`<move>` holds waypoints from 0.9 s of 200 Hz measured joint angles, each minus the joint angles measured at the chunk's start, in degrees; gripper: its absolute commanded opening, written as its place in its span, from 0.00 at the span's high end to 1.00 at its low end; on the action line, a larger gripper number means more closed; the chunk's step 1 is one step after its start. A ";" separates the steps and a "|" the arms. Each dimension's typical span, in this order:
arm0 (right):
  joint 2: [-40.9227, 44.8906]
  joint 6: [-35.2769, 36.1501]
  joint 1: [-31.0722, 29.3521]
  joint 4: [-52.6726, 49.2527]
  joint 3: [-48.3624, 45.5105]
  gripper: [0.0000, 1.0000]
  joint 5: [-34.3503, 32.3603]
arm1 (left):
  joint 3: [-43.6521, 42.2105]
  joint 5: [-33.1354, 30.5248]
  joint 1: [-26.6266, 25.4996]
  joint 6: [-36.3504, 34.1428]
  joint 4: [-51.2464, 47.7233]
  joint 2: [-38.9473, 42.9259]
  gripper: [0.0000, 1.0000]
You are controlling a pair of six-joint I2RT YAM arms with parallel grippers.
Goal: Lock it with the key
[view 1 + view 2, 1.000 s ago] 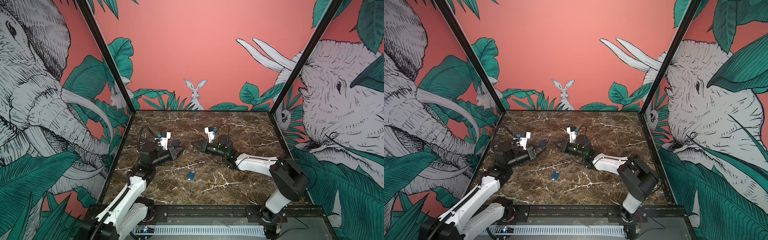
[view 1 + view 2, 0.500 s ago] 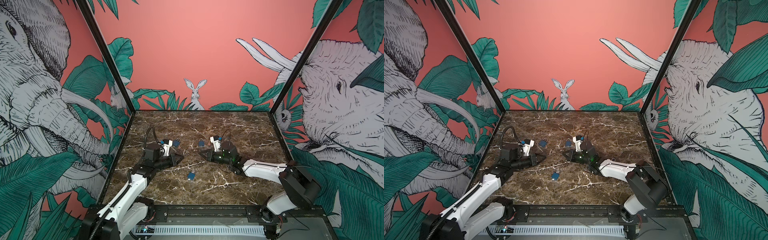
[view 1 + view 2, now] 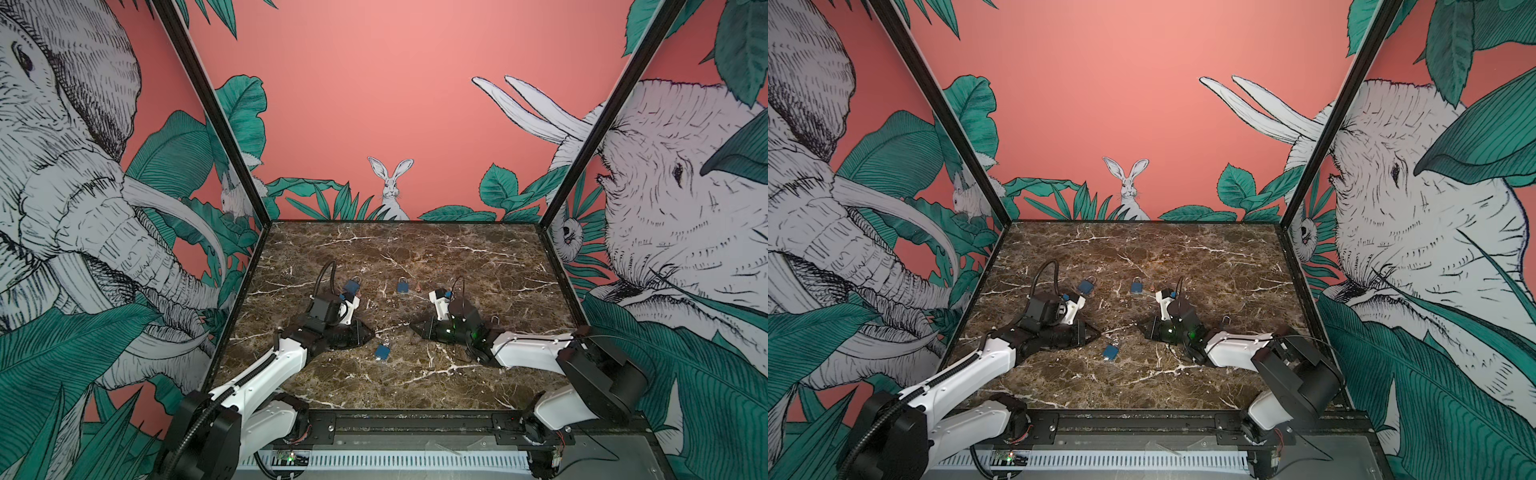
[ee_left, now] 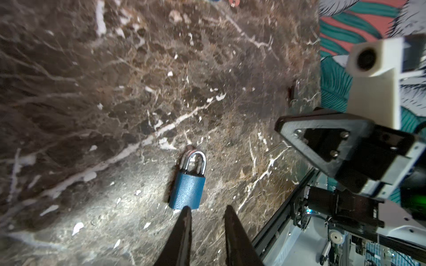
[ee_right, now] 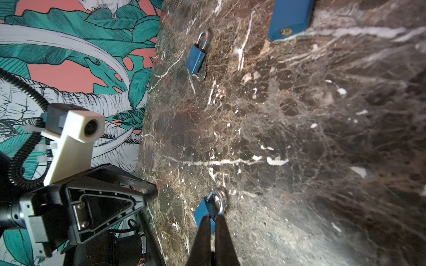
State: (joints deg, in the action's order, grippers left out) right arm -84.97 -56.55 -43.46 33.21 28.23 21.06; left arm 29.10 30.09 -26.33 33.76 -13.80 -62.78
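So the padlock [image 4: 187,186] in play lies flat on the desk [image 3: 415,249], a bit toward 6 o'clock from the middle. Its shackle [image 4: 196,159] looks pushed home with both legs in the body, and nothing's sticking out of it that I can see. Left tool [image 4: 207,208] points at it from about 10 o'clock, tips spread a little with nothing between them. One tip lines up with the body's bottom edge in the wrist view, but it's not touching the padlock; how far off, can't tell. Right tool [image 5: 214,217] sits near, between 1 and 2 o'clock of the padlock, pressed together, nothing visibly pinched. Farther out there's a rear-left padlock [image 3: 351,286] at 11 o'clock with what looks like a key ring [image 5: 200,75] at its base. A rear padlock [image 3: 402,286] sits at 12 with a small reddish thing just beside it that I'd take for a key [image 3: 417,286]. My read: this is the grab-the-lock step, nothing in hand yet. Next the left tool has to close on the body's sides and hold it steady while the right fetches a key and lines it up with the keyhole, which is fiddly.
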 measured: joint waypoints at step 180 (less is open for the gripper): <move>-1.09 -1.70 0.00 2.67 -7.48 0.65 -3.34 | 5.73 -15.37 -6.27 -2.03 -4.59 -3.91 0.70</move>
State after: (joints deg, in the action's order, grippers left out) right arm -86.06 -58.26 -43.46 35.88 20.75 17.72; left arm 34.83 14.72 -32.60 31.73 -18.39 -66.70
